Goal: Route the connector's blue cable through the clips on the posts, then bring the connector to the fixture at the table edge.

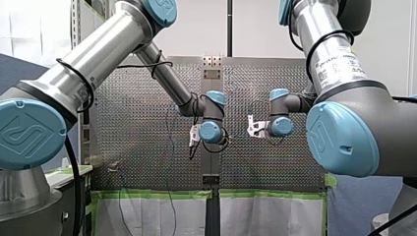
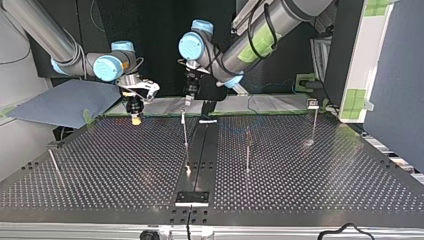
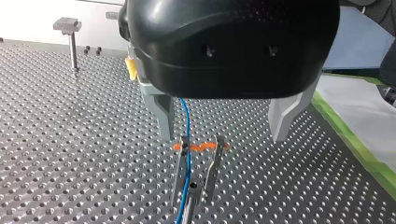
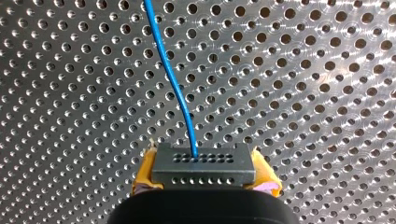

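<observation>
Between yellow pads (image 4: 145, 176) sits boxy, prob. plastic connector (image 4: 203, 169).

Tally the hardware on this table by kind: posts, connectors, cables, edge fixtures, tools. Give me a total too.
Posts: 4
Connector: 1
Blue cable: 1
Fixture: 1
Tools, my left tool and my right tool: 2
Total: 9
</observation>
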Controlling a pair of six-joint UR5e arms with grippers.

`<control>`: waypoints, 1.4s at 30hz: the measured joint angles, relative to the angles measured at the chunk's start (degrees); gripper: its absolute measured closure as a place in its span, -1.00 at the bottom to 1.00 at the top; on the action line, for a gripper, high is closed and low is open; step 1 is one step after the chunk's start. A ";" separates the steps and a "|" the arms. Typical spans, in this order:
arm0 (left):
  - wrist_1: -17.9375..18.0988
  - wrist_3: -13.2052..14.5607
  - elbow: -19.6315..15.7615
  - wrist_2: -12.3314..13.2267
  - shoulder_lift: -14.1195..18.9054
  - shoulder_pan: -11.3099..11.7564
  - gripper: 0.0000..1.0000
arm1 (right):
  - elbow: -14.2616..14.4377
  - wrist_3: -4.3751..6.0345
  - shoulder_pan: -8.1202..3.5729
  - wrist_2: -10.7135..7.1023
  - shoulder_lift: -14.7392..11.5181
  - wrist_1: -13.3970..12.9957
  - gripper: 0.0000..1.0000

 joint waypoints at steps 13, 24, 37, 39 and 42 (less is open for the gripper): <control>-0.36 -0.36 0.00 -0.17 0.50 -0.55 -1.00 | 0.00 0.00 0.00 0.00 0.00 0.00 1.00; -1.17 -0.48 -1.58 -1.37 1.66 -1.74 -1.00 | 0.00 0.00 0.00 0.00 0.00 0.00 1.00; 3.93 -5.21 -7.80 -1.64 7.72 -2.01 -1.00 | 0.00 0.00 0.00 0.00 0.00 0.00 1.00; 4.94 -6.21 -8.81 -1.95 8.74 -1.88 -1.00 | 0.00 0.00 0.00 0.00 0.00 0.00 1.00; 6.29 -7.65 -10.26 -2.94 10.18 -1.70 -1.00 | 0.00 0.00 0.00 0.00 0.00 0.00 1.00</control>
